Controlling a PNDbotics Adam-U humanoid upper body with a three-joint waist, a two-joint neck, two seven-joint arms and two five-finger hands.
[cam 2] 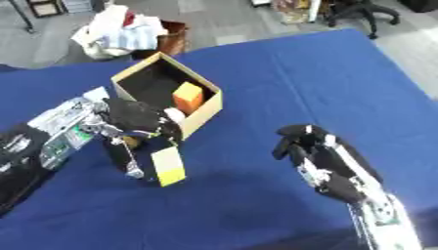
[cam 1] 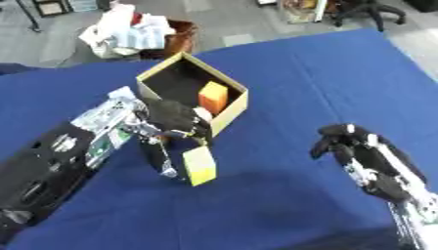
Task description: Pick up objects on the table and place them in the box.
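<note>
An open cardboard box (cam 1: 231,110) stands on the blue table (cam 1: 325,88), left of centre, with an orange block (cam 1: 212,96) leaning inside it. My left hand (cam 1: 171,122) hangs just in front of the box's near corner, its fingers curled down onto a yellow block (cam 1: 199,166) with a pale upper face, held upright close above the cloth. My right hand (cam 1: 359,154) hovers at the right, fingers curled and nothing in them.
Beyond the table's far left edge a brown basket (cam 1: 180,39) holds white cloths or papers. An office chair (cam 1: 368,10) stands on the floor at the top right. Bare blue cloth spreads right of the box.
</note>
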